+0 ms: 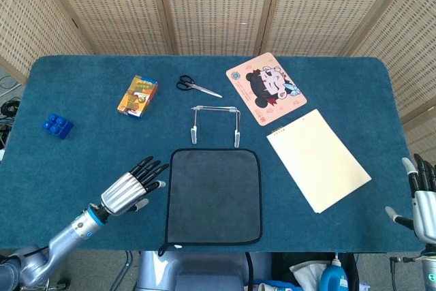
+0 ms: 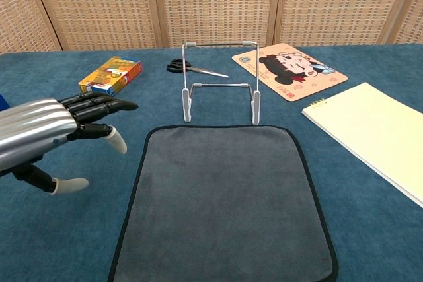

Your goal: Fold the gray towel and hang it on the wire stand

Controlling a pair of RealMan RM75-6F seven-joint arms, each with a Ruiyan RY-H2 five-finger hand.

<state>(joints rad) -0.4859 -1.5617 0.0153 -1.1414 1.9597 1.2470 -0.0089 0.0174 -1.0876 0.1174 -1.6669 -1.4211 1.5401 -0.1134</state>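
Left hand (image 1: 129, 190) empty, fingers extended and apart, just left of gray towel (image 1: 214, 195); towel lies flat, unfolded, at table (image 1: 88, 155) front-centre; wire stand (image 1: 216, 125) upright just behind it, bare; right hand (image 1: 421, 198) at far right table edge, fingers straight, holding nothing.

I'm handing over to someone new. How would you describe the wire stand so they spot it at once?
Start from the gray towel lying flat at the near middle of the blue table. Just beyond its far edge stands the wire stand: a bare metal frame with white-tipped feet, the only upright see-through thing there, unlike the flat black-handled scissors behind it.
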